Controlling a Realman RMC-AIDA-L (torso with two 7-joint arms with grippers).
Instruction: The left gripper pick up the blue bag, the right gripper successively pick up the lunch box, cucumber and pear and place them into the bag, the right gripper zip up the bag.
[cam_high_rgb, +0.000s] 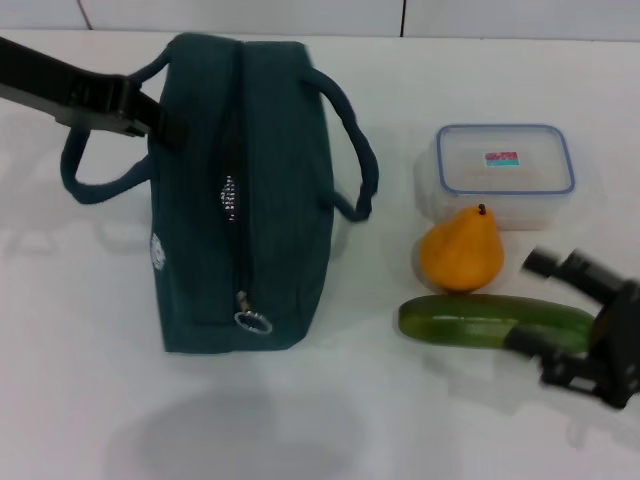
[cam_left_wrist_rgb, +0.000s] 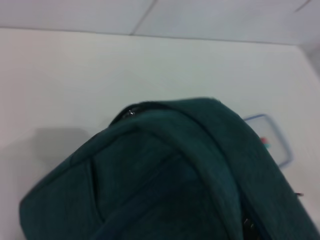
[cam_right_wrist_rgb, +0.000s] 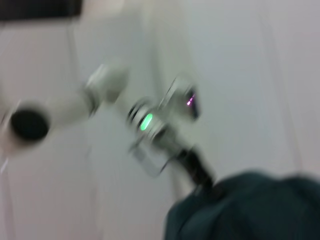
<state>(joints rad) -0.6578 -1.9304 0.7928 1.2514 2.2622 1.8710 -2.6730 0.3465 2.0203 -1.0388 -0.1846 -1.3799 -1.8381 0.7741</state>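
The blue bag (cam_high_rgb: 240, 200) is unzipped, its ring pull (cam_high_rgb: 253, 321) at the near end. It stands on the table. My left gripper (cam_high_rgb: 158, 118) grips it at the left handle's base. The bag fills the left wrist view (cam_left_wrist_rgb: 165, 185) and shows in the right wrist view (cam_right_wrist_rgb: 240, 207). The lunch box (cam_high_rgb: 505, 170) sits at the right, with the pear (cam_high_rgb: 460, 250) in front of it and the cucumber (cam_high_rgb: 480, 320) nearer still. My right gripper (cam_high_rgb: 530, 305) is open, its fingers in the air near the cucumber's right end.
The white table (cam_high_rgb: 80, 330) runs to a tiled wall at the back. The lunch box's corner shows in the left wrist view (cam_left_wrist_rgb: 272, 137). The left arm with a green light (cam_right_wrist_rgb: 147, 122) shows blurred in the right wrist view.
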